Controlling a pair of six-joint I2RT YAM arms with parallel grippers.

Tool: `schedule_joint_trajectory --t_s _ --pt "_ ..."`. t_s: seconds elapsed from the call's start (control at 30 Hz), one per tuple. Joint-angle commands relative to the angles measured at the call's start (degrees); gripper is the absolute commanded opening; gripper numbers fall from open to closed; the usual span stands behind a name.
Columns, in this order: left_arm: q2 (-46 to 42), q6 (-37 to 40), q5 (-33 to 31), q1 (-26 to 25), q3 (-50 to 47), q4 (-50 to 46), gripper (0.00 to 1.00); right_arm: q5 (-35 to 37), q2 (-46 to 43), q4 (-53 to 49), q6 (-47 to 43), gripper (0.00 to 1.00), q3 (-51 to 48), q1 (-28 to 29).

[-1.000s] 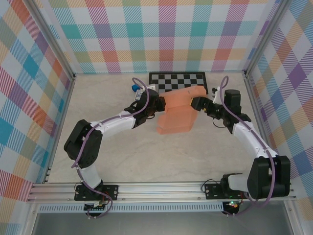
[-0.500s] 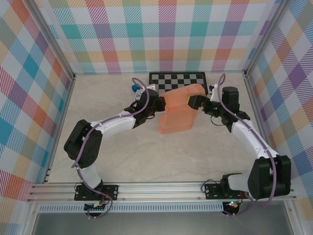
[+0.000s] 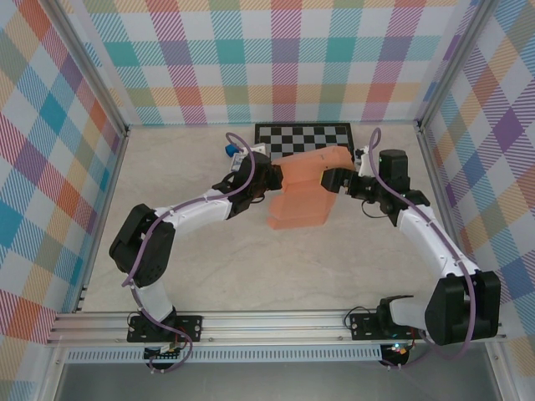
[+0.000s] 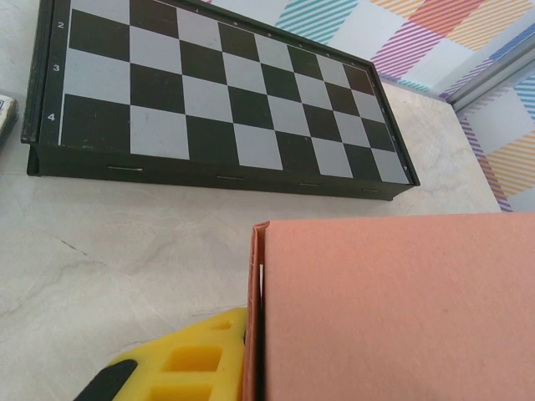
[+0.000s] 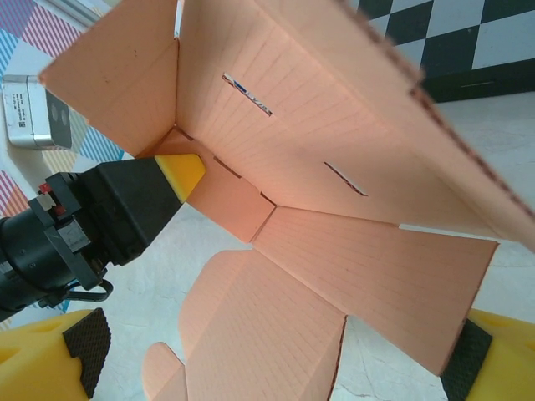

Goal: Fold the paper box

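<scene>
The paper box [image 3: 303, 200] is half-formed: one wall raised, flaps unfolded. Left gripper [image 3: 269, 180] seemingly clamps that wall; right gripper [image 3: 336, 178] gapes wide

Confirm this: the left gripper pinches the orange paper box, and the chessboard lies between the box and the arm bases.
Not quite. The chessboard lies beyond the paper box, toward the back wall, not between it and the arm bases; the top external view shows this. The left gripper does pinch the box.
</scene>
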Motion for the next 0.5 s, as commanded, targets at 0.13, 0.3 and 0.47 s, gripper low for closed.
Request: schedule_joint_trajectory --t_s 0.13,0.3,0.47 --pt "-0.75 0.26 -0.07 -0.32 -0.16 -0.19 0.16 -3.00 0.75 0.97 -1.34 1.00 2.91 0.52" --pt "-0.67 0.29 0.08 -0.31 -0.13 -0.07 0.16 -4.05 1.93 2.07 -1.12 1.00 3.18 0.58" --pt "-0.63 0.05 0.67 -0.32 -0.04 0.23 0.16 -5.52 4.21 3.02 -1.33 1.00 3.96 1.12"
